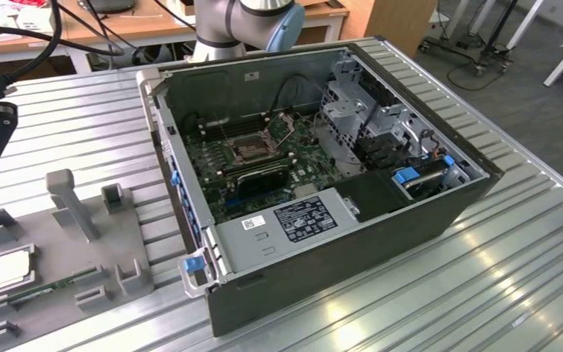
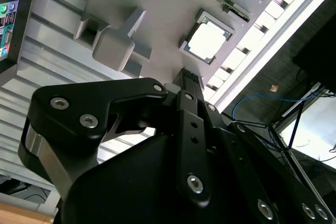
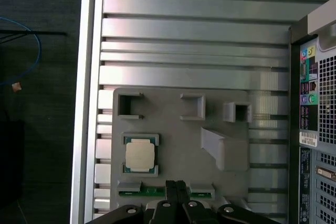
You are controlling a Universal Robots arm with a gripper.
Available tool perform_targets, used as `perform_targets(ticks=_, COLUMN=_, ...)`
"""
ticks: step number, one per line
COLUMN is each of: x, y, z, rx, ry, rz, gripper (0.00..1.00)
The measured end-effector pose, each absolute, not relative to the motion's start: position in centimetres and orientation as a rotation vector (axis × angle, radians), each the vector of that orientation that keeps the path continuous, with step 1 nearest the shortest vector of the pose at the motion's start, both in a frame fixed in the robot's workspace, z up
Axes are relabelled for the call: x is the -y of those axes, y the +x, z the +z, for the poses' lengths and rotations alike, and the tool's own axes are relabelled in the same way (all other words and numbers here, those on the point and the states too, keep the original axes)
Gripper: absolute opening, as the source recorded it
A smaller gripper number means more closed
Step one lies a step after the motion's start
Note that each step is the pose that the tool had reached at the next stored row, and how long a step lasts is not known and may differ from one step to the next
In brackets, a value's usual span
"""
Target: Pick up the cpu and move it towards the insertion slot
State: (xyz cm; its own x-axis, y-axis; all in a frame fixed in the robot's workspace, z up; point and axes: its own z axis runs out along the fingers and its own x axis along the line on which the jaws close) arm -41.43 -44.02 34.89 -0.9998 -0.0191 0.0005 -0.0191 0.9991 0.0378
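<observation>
The cpu [image 3: 140, 155] [image 2: 208, 41] [image 1: 9, 269], a silvery square chip, lies flat in a square recess of the grey tray [image 3: 173, 129] [image 1: 86, 257]. My gripper [image 3: 176, 187] [image 2: 189, 80] hangs well above the tray, off to the side of the cpu and over the tray's edge with the green memory stick [image 3: 157, 191] [image 1: 52, 286]. Its fingers are pressed together with nothing between them. The insertion slot [image 1: 252, 150], a silver-framed socket with a dark centre, sits on the green motherboard inside the open computer case [image 1: 330, 220].
Upright grey posts and small brackets [image 1: 71, 205] stand on the tray near the cpu. The case's rear panel with coloured ports [image 3: 312, 98] stands close beside the tray. The ribbed metal table [image 1: 497, 279] ends in an edge [image 3: 86, 103] close to the tray.
</observation>
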Motion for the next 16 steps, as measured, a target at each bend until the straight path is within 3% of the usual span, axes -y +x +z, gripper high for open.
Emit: perform_targets(ticks=16, x=44.02, y=-41.43, z=34.35, rx=3.140, ry=0.030, rz=-0.059, gripper=0.11)
